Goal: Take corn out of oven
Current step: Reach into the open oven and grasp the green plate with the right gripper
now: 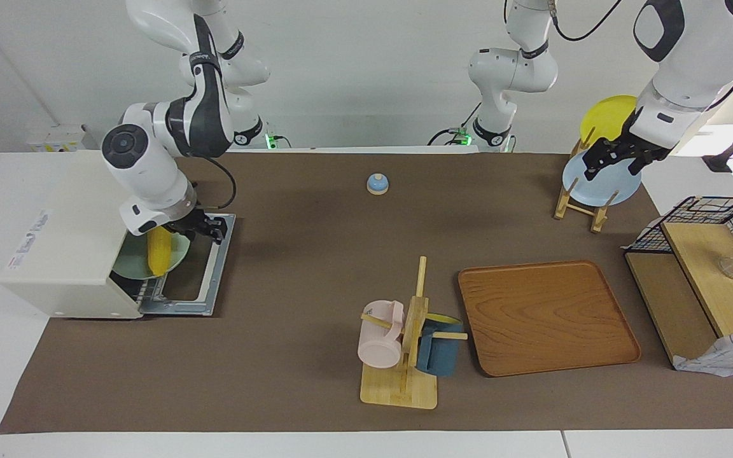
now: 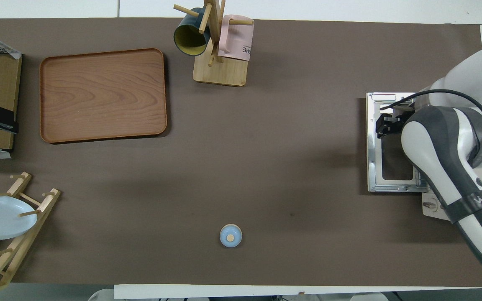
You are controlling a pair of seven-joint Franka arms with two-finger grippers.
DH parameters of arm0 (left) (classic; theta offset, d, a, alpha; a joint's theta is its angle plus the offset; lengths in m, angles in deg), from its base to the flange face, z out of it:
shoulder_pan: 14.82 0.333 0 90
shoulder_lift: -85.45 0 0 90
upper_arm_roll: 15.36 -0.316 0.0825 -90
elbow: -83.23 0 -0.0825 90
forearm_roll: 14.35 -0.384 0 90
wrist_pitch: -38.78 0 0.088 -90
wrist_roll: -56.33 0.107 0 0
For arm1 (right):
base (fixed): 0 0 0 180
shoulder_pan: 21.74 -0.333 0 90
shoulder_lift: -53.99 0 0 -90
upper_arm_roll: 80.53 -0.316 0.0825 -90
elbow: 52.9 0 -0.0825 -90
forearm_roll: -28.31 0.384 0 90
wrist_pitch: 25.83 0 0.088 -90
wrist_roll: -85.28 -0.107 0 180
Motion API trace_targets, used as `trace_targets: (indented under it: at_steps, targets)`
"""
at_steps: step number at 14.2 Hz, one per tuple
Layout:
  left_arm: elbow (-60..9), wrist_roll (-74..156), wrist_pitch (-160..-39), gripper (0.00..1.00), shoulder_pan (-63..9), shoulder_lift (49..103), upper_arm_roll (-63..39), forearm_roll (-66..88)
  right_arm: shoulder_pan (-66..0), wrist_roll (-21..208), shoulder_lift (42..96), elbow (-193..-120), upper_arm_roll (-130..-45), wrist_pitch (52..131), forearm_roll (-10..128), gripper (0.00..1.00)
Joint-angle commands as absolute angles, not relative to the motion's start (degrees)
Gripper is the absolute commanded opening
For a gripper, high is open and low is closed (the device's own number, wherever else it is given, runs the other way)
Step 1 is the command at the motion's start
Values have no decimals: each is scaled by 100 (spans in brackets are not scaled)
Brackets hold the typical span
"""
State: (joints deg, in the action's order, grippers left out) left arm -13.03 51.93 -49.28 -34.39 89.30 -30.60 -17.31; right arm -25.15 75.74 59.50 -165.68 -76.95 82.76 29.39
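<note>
Nearest the camera in the facing view, low in the middle of the frame, a mug rack (image 1: 404,356) stands on the desk (image 1: 290,280), with a wooden tray (image 1: 548,316) just beside it. Higher, at the left of the frame, the oven (image 1: 64,254) has its door (image 1: 204,267) dropped flat. Its corn (image 1: 160,250) lies on a pale green plate (image 1: 172,257) on the pulled-out rack, just at the oven's mouth. The right pincer (image 1: 204,228) is over the open door, close beside the corn. Its fingers stand partly open; I cannot tell whether they touch the cob. In the overhead view the arm hides corn and plate; only the pincer (image 2: 385,125) shows, at the right of the frame over the door (image 2: 375,167).

At the upper right of the facing frame the left pincer (image 1: 611,159) waits over a plate rack (image 1: 586,191); its fingers are wide open, and it holds nothing visible.

By my reading, the door is open and the corn is reachable, but it is not out yet; grasping, lifting clear and setting down remain.
</note>
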Motion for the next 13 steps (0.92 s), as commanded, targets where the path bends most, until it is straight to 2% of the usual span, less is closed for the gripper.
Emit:
trace_targets:
  at_steps: [1,6,8,11,12,13]
  targets:
    - [-1205,5220,-4823,100,-3442,8914,-3074,-1690,-2342,7903,5936,-16716,-7728,8368,2849,62]
    - [-1205,5220,-4832,100,-3442,8914,-3074,-1690,-2244,8423,5716,-17462,-7737,9290,2541,56]
    - [-1205,5220,-4823,100,-3442,8914,-3074,-1690,-2244,8545,5707,-17595,-7737,9406,2192,52]
    - [-1205,5220,-4823,100,-3442,8914,-3074,-1690,-2314,8783,5716,-17604,-7746,9371,1540,31]
    - [-1205,5220,-4823,100,-3442,8914,-3074,-1690,-2332,8783,5716,-17604,-7746,9362,1478,20]
    - [-1205,5220,-4823,100,-3442,8914,-3074,-1690,-2341,8783,5716,-17595,-7780,9327,1364,5]
